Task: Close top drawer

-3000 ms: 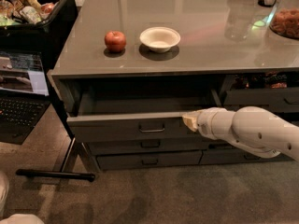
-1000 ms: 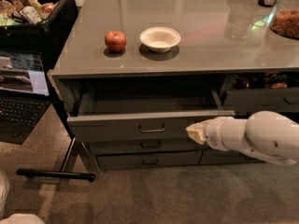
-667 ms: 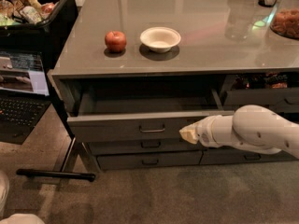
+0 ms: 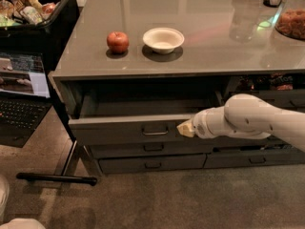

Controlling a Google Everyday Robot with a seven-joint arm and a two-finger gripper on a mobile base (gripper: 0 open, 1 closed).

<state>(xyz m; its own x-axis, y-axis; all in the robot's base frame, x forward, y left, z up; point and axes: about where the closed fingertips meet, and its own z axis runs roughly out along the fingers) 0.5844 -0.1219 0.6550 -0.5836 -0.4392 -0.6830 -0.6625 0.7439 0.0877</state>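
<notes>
The wide grey top drawer (image 4: 119, 128) stands pulled out from under the glossy grey desk (image 4: 214, 56), its plain grey inside open to view above the flat front panel. Its long axis runs left to right across the view, so closing it means travel straight back under the desk, away from the camera.

The white arm's yellowish-tipped hand (image 4: 184, 128) comes in from the right and sits at the outer face of that panel, just right of the small centred metal loop handle (image 4: 155, 130). It appears to be against the panel, though contact is not certain. The hand is pressed together.

The hand is already on the camera side of the panel. Being right of centre, a push there may skew the drawer slightly.
</notes>
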